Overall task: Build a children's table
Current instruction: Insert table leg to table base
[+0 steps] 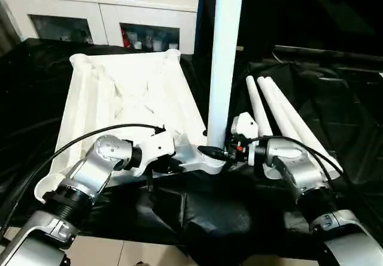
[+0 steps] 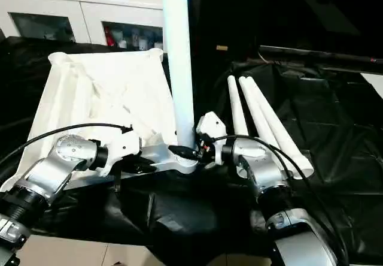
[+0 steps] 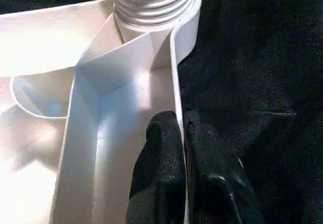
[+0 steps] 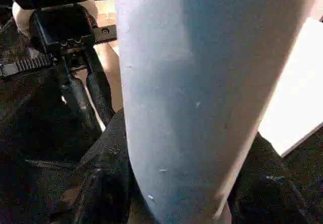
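Observation:
The children's table top (image 1: pixel 119 98) lies underside up on black cloth, ribs showing. One white leg (image 1: pixel 224 56) stands upright in the near right corner socket (image 3: pixel 151 12), where its threaded end shows. My right gripper (image 1: pixel 230 145) is shut on this leg low down, with a black finger (image 4: pixel 106 173) on each side of the tube. My left gripper (image 3: pixel 181 128) is shut on the top's side rim (image 3: pixel 176 72) just short of that socket, one finger (image 3: pixel 159 158) inside the wall and one outside.
Three loose white legs (image 1: pixel 281 116) lie side by side on the black cloth (image 1: pixel 335 98) to the right. A white cabinet with glass doors (image 1: pixel 108 8) stands behind the table top. Black cables run along both forearms.

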You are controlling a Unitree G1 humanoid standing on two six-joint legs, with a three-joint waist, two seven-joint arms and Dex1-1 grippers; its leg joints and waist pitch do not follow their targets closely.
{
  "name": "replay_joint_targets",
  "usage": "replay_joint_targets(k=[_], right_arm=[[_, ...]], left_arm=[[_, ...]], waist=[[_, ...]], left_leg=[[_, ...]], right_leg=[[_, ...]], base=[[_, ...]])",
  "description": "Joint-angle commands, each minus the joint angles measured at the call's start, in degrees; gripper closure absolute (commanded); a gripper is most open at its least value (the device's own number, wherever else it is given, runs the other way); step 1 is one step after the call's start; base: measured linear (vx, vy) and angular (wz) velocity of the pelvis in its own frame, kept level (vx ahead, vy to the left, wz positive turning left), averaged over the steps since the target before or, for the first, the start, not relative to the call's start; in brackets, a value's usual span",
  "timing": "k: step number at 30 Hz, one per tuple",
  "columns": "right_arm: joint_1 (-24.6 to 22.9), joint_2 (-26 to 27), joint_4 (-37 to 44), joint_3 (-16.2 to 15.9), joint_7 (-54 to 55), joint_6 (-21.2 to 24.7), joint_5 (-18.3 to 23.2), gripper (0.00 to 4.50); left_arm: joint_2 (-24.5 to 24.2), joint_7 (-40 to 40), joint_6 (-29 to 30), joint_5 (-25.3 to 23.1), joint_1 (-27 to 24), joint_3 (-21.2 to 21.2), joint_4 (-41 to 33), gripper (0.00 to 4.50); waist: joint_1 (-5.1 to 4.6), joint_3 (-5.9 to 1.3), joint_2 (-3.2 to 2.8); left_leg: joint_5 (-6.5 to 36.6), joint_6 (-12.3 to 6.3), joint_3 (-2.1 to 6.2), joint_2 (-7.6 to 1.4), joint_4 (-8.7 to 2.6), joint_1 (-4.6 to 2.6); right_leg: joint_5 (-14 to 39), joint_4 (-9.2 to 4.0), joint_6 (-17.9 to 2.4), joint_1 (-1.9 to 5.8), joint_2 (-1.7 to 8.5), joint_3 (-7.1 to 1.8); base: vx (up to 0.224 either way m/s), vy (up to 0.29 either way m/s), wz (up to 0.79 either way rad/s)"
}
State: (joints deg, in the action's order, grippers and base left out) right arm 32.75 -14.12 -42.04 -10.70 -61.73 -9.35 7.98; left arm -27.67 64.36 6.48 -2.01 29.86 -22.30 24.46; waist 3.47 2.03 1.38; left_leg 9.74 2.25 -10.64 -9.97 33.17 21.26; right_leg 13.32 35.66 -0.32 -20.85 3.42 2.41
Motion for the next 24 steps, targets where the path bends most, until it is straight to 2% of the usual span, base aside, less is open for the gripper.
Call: replay_joint_targets(k=[1,2,3,4,7,10,13,14,18,24], right_arm=[[-2.8,0.6,-5.2,-1.4,0.6,2.4,-1.9,2.59],[-3.1,1.1,-5.0,0.8,1.9,3.1,0.1,2.59],[-3.4,1.3,-4.7,1.5,2.4,3.3,0.8,2.59],[-3.4,1.3,-4.7,1.5,2.4,3.3,0.8,2.59],[-4.7,1.3,-4.1,2.5,3.0,3.3,1.8,2.59],[-6.5,1.1,-3.6,2.9,3.3,2.5,1.7,2.59],[-6.9,1.0,-3.7,3.3,3.7,2.4,1.6,2.59],[-7.1,0.9,-3.7,3.4,3.8,2.2,1.4,2.59],[-7.4,0.7,-3.6,3.1,3.8,2.0,1.0,2.59],[-6.3,0.8,-4.6,3.1,4.5,2.5,0.6,2.59]], left_arm=[[0.2,0.7,-0.4,-1.4,-0.6,-1.8,-1.0,4.5],[0.2,0.3,-0.2,-1.2,-0.9,-1.4,-1.1,4.5],[0.2,0.2,-0.2,-1.2,-1.0,-1.3,-1.1,4.5],[0.2,0.2,-0.2,-1.2,-1.0,-1.3,-1.1,4.5],[0.2,-0.2,0.2,-1.1,-1.1,-0.9,-1.0,4.5],[0.2,-0.1,0.4,-0.8,-1.3,-0.5,-0.9,4.5],[0.1,-0.1,0.3,-0.8,-1.3,-0.5,-0.7,4.5],[0.1,-0.1,0.2,-0.9,-1.3,-0.5,-0.5,4.5],[0.1,0.0,0.2,-1.1,-1.4,-0.5,-0.3,4.5],[0.2,0.1,0.3,-1.1,-1.1,-0.5,-0.2,4.5]], waist=[[-0.25,-2.06,-0.91],[-0.21,-2.01,-1.21],[-0.2,-1.99,-1.32],[-0.24,-1.97,-1.22],[-0.26,-1.98,-1.38],[-0.11,-1.94,-2.04],[-0.15,-2.0,-1.93],[-0.22,-2.0,-2.13],[-0.3,-1.92,-2.27],[-0.31,-1.83,-1.89]], left_leg=[[22.1,1.75,1.82,-3.92,-4.74,-1.44],[22.7,1.9,1.88,-3.94,-4.77,-1.54],[23.2,1.97,1.88,-3.92,-4.81,-1.56],[23.5,2.03,1.87,-3.95,-4.83,-1.6],[24.5,2.38,2.05,-3.97,-4.93,-1.62],[24.5,2.5,2.03,-3.91,-4.94,-1.66],[23.8,2.24,1.96,-3.9,-5.01,-1.59],[23.9,2.28,1.95,-3.9,-5.04,-1.6],[25.7,2.71,2.08,-3.95,-5.23,-1.79],[26.0,2.6,2.04,-3.94,-5.25,-1.76]], right_leg=[[14.8,-5.32,-12.8,0.3,5.2,-3.08],[15.5,-5.42,-12.9,0.2,5.23,-3.06],[15.9,-5.51,-12.8,0.2,5.22,-3.07],[16.2,-5.55,-12.7,0.14,5.18,-3.08],[17.4,-5.62,-12.4,0.13,5.24,-3.05],[16.8,-5.65,-12.4,0.07,5.23,-3.15],[15.5,-5.61,-12.7,0.18,5.08,-3.07],[14.9,-5.63,-12.9,0.19,5.04,-3.05],[16.0,-5.72,-12.8,0.09,5.02,-2.96],[17.4,-5.93,-12.4,-0.03,5.16,-3.06]], base=[[0.0,0.0,0.0],[0.0,0.0,0.0],[0.0,0.0,0.0],[0.0,0.0,0.0],[0.0,0.0,0.0],[0.0,0.0,0.0],[0.0,0.0,0.0],[0.0,0.0,0.0],[0.0,0.0,0.0],[0.0,0.0,0.0]])
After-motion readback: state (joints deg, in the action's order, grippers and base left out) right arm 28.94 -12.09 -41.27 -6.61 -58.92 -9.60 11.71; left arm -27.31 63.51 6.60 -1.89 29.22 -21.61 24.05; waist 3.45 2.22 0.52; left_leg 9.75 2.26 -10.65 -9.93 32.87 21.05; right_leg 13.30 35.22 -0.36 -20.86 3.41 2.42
